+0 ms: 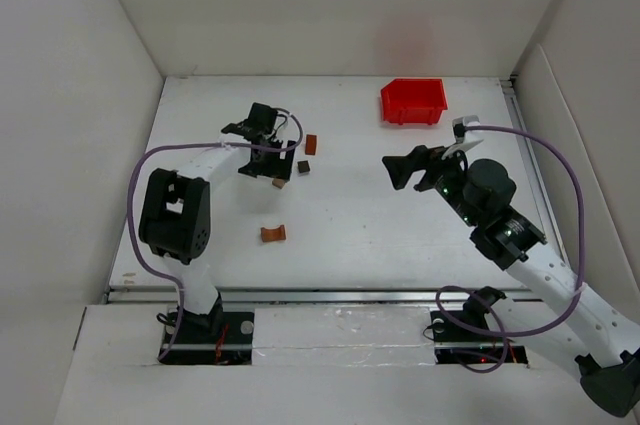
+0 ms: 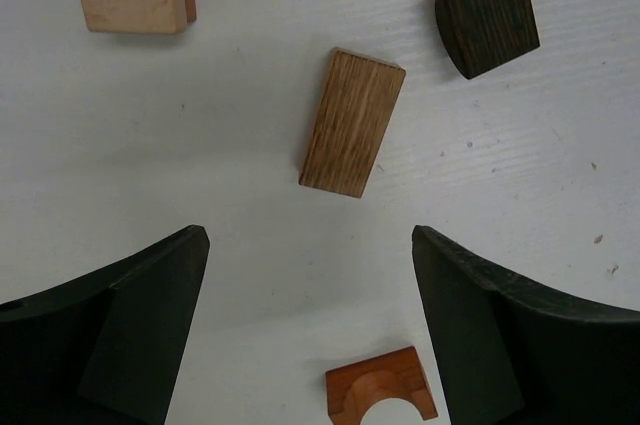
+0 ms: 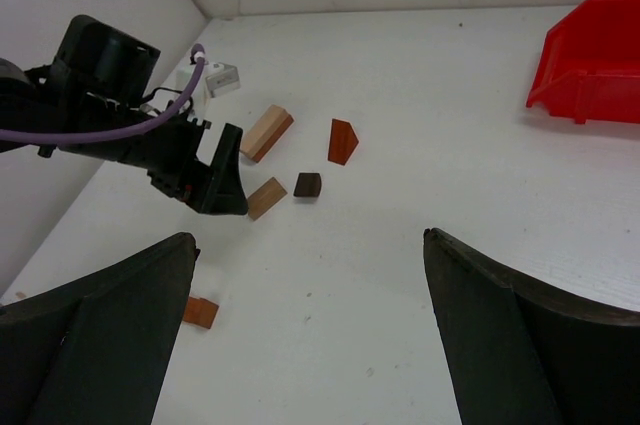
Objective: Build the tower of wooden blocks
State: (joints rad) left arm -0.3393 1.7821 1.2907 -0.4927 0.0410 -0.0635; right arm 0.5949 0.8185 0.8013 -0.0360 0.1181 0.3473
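Wood blocks (image 2: pixel 352 123) are scattered across the tabletop (image 1: pixel 400 235); no tower is seen stacked; both jaws are spread wide, empty.

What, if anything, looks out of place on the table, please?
Nothing looks damaged or spilled. The wood blocks lie scattered, none stacked; the arch block sits apart from the rest.

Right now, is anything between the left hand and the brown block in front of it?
Nothing visible. The left hand is open, and the gap from it to the brown block is free. The dark block and the arch block lie clear of that path.
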